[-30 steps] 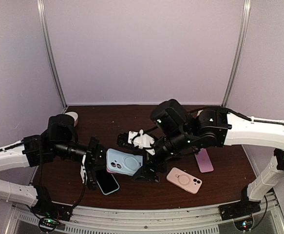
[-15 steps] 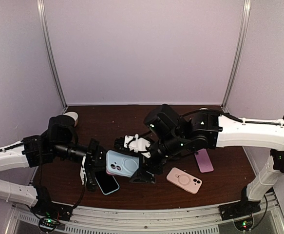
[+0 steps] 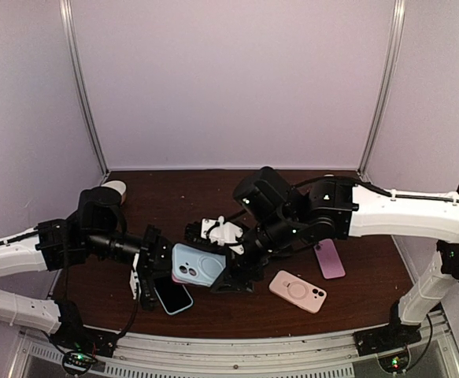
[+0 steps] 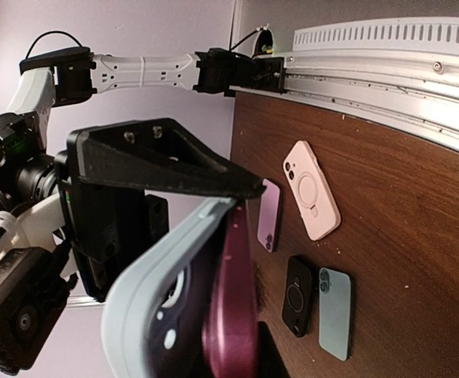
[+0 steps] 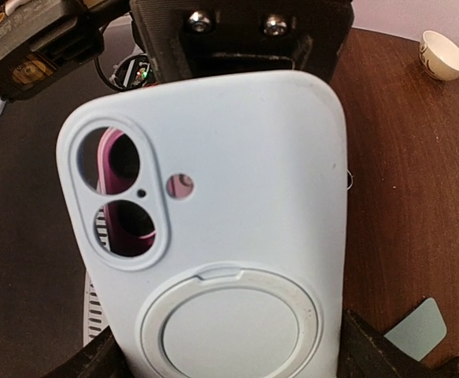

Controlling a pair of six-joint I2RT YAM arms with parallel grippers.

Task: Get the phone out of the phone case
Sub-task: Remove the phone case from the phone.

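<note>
Phone (image 4: 231,315) mostly hidden inside case (image 5: 237,197), probably maroon, case's lower end cut off in right wrist view

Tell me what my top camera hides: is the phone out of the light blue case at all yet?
Observer: Partly. In the left wrist view, the edge of the dark pink phone stands clear of the lip of the case.
Operator: And at the camera end?
Observer: In the right wrist view, the phone's pink back fills only part of the lens holes, so it sits shifted inside.
Operator: Where are the right fingers?
Observer: The right fingers stand on either side of the case at its ring end. I cannot tell whether they press it.
</note>
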